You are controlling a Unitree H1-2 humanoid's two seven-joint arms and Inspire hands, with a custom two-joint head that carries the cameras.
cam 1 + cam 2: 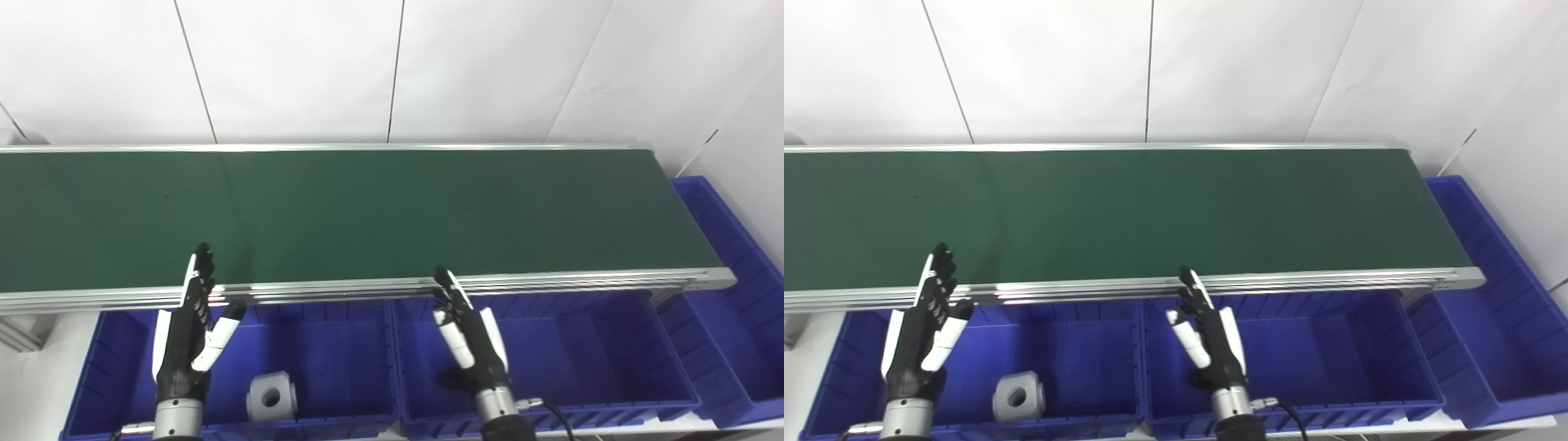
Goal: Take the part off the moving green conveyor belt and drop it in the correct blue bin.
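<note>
Left hand (187,331) spread, apparently beside part (272,397).

This looks like a factory sorting station, or a lab mock-up of one; the views are too tight to tell which. A long green conveyor belt (380,214) in a bright aluminium frame (367,286) runs across from the left edge to the right. Blue plastic bins (539,355) line its near edge, and another blue bin (735,288) stands at its right end. Behind it stand plain white wall panels (294,67).
</note>
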